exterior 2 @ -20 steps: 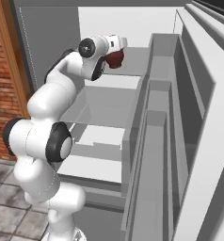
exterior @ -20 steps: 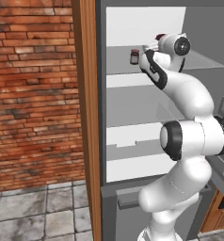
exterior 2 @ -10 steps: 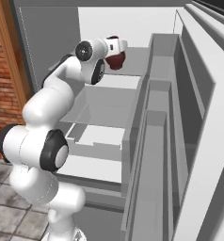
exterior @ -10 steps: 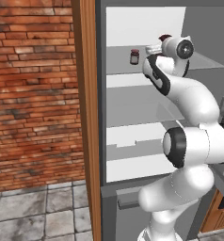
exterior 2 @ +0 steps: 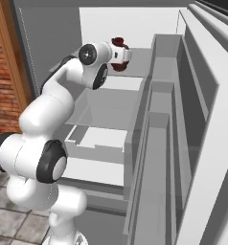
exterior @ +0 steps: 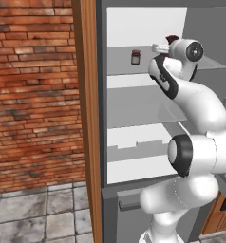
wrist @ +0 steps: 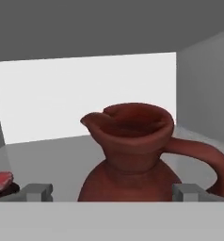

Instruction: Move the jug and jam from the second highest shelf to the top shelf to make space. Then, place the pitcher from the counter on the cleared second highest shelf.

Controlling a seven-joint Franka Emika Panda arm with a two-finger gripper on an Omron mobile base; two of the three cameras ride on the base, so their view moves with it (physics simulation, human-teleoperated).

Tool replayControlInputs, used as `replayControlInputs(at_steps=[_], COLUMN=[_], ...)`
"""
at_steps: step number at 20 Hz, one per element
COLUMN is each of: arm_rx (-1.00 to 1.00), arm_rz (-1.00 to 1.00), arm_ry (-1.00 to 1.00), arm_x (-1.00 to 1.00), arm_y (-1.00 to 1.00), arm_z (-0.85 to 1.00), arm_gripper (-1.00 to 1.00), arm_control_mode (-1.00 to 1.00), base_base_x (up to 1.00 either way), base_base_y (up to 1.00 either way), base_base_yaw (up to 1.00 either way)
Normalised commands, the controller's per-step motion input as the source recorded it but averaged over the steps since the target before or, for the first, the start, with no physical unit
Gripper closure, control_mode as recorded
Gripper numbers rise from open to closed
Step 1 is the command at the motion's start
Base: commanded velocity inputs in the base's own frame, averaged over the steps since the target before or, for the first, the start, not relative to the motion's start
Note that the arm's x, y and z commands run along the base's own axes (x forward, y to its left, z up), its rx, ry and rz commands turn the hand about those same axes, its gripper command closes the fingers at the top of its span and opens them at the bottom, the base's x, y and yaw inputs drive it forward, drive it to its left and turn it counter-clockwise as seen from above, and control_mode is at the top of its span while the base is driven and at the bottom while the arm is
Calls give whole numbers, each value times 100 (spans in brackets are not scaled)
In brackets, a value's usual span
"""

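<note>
The red-brown jug (wrist: 132, 155) stands upright close ahead of my open gripper (wrist: 112, 192), spout to the left and loop handle to the right. Its belly sits in the gap between the left fingertip (wrist: 36, 190) and the right one, and I see no contact. The jam (exterior: 135, 57), a small jar, stands apart to the jug's left (wrist: 1, 181). Both rest on one pale grey shelf board (exterior: 122, 66); I cannot tell which board of the cabinet it is. From the base, my hand covers most of the jug (exterior: 172, 39) (exterior 2: 118, 43). The pitcher is out of view.
Lower grey boards (exterior: 134, 107) lie below my arm. A brown wooden post (exterior: 89, 118) and a brick wall (exterior: 34, 95) stand to the left. The grey cabinet's side wall and open door (exterior 2: 183, 143) close off the right. A brown wooden front (exterior: 224, 218) shows low at the right.
My arm has folded back and the hand has come lower and to the right over the shelf. The jaws have stayed open; the jug has moved to the right, the jam has not moved.
</note>
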Motion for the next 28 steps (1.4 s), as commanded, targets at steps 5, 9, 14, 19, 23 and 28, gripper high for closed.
replayControlInputs(at_steps=[5, 9, 14, 19, 23, 28], arm_rx=[29, 13, 5, 1, 0, 0], arm_rz=[-5, -1, 0, 0, 0, 0], arm_ry=[0, 1, 1, 0, 0, 7], arm_x=[0, 0, 2, 7, -2, -60], arm_y=[2, 12, 17, 8, 8, 8], arm_z=[-14, 2, 12, 7, 2, 0], arm_gripper=[-100, -100, -100, -100, -100, -100], arm_control_mode=[-100, -100, -100, -100, -100, -100], base_base_x=[0, 0, 0, 0, 0, 0], base_base_y=[0, 0, 0, 0, 0, 0], base_base_yaw=[0, 0, 0, 0, 0, 0])
